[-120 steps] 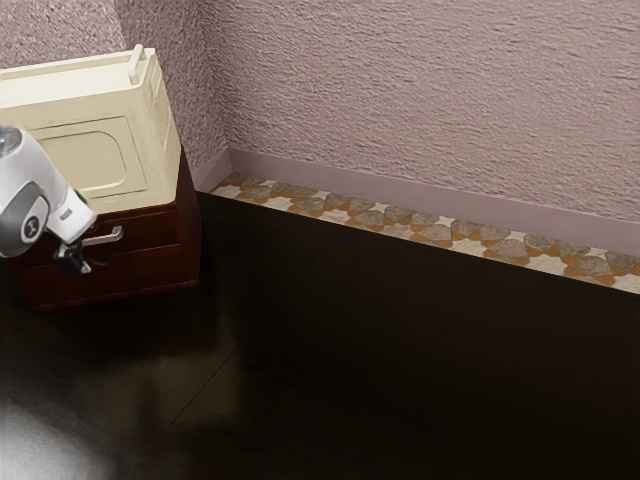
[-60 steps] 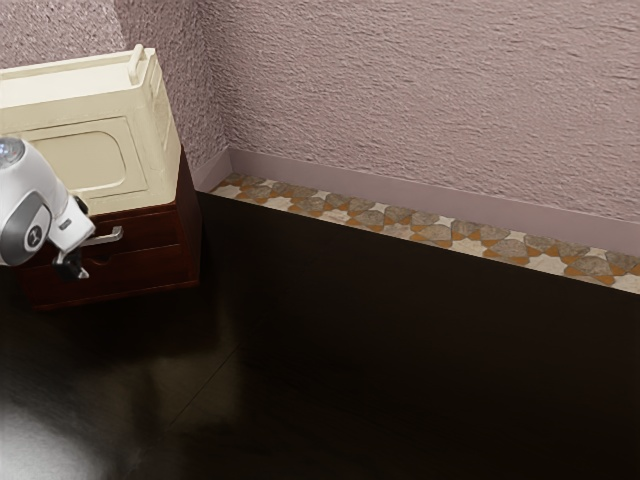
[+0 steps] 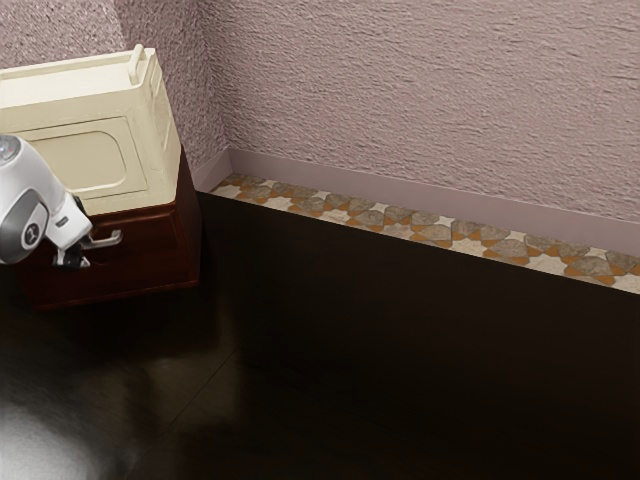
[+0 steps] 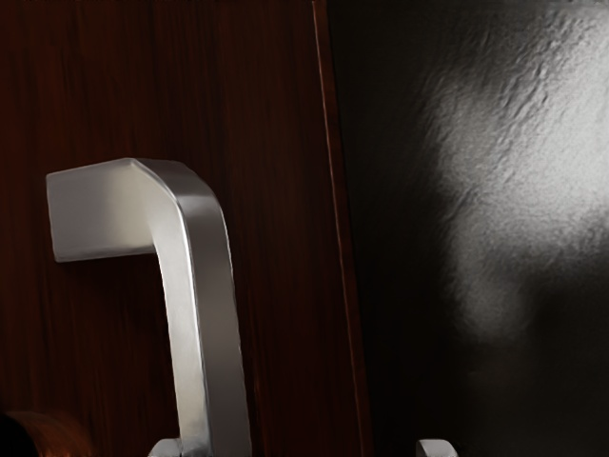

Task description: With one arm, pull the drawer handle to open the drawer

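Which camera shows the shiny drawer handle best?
The wrist view. There the handle looks big, with its bend and flat silver sides easy to see. The exterior view shows it small, with its bend sticking out beside the gripper.

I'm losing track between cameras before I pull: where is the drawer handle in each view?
Exterior view: the drawer handle is toward the exterior view's left, below the cream box and right by my gripper.
Wrist view: the drawer handle looms large and silvery against the wood, its bar running down past one gripper fingertip.
Shared landmark: the dark red-brown drawer front behind it.
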Controlling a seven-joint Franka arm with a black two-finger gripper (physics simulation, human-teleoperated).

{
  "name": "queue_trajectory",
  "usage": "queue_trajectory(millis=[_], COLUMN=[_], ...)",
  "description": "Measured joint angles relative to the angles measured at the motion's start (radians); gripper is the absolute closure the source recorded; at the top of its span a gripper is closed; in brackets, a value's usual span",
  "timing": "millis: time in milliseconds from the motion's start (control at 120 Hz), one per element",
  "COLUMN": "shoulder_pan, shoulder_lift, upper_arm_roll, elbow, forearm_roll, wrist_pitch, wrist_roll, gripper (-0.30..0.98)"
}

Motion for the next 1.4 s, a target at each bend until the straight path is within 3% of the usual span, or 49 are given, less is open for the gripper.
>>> queue_trajectory(millis=[500, 1400], shoulder_pan=[-0.003, -0.004], shoulder_lift=[-0.102, -0.283], upper_arm_roll=[0.001, 0.003], elbow=[-0.096, -0.241], forearm_roll=[0.001, 0.002], wrist_pitch=[-0.011, -0.082], wrist_roll=[0.006, 0.011], gripper=[0.67, 0.7])
